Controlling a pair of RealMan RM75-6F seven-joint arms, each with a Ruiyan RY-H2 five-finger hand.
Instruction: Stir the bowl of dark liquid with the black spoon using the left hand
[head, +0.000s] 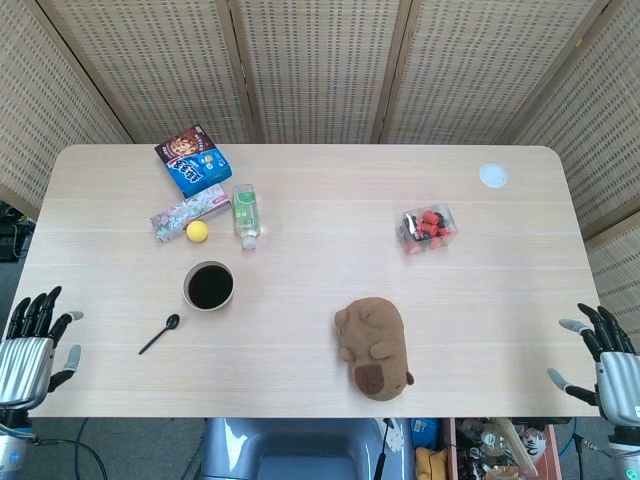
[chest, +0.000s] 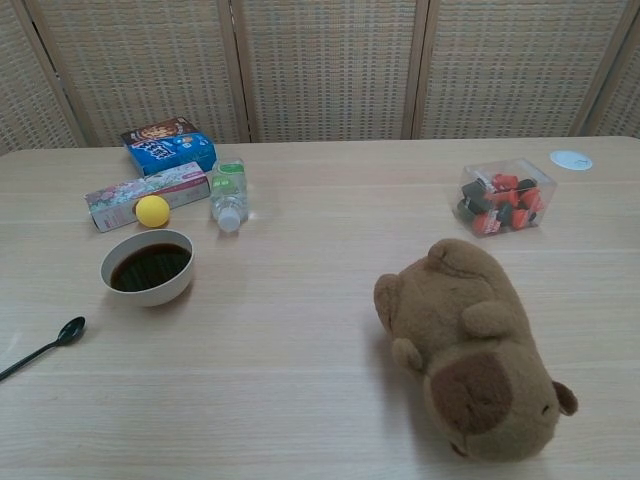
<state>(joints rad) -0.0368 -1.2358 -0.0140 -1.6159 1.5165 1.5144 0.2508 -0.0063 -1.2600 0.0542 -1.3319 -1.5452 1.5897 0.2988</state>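
Observation:
A white bowl (head: 209, 286) (chest: 147, 267) of dark liquid stands on the left part of the table. The black spoon (head: 159, 334) (chest: 43, 347) lies flat on the table just in front of it and to its left, bowl end toward the bowl. My left hand (head: 33, 340) hangs off the table's left front corner, fingers apart and empty, well left of the spoon. Off the right front corner is my right hand (head: 603, 363), also empty with fingers spread. Neither hand shows in the chest view.
Behind the bowl lie a yellow ball (head: 198, 231), a pink packet (head: 190, 212), a blue box (head: 193, 160) and a small green-labelled bottle (head: 246, 214). A brown plush animal (head: 372, 346) lies front centre. A clear box of red and black pieces (head: 428, 227) and a white disc (head: 492, 176) sit at right.

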